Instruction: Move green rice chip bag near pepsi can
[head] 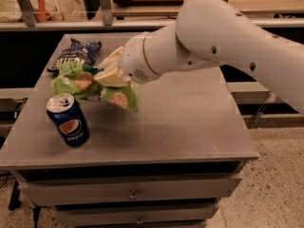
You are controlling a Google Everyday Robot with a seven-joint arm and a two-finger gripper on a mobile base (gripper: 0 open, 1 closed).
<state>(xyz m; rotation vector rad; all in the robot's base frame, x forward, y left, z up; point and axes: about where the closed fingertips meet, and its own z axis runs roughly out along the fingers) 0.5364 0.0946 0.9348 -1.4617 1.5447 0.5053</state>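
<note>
**HELD: crinkled light green rice chip bag [76,82] in the cream two-finger gripper [105,70]**

Nearest edge: grey metal drawer fronts [133,194] with small pulls, set under a flat grey tabletop [190,127]. Speckled floor [266,189] at lower right.

Front left of the tabletop: small dark blue pepsi can [68,119] with a silver top. It stands upright, its red-white-blue round logo facing the camera.

Just behind the can and to its right is the green rice chip bag, printed with round tan rice cakes. Its left end sits right behind the can's top; touching or apart, cannot tell from this angle. Its right corner droops below the gripper. Cannot tell whether the underside rests on the tabletop.

The gripper is at the bag's upper middle, fingers [113,78] clenched on the crinkled film from the right. The bag spreads out to the left of the gripper and below it. A thick white arm [213,37] reaches in from the upper right.

Rear left corner: dark blue chip bag [78,52] with white lettering, lying flat, its near edge hidden behind the green bag.

Beyond the table: wooden shelving [142,11] with metal uprights.
</note>
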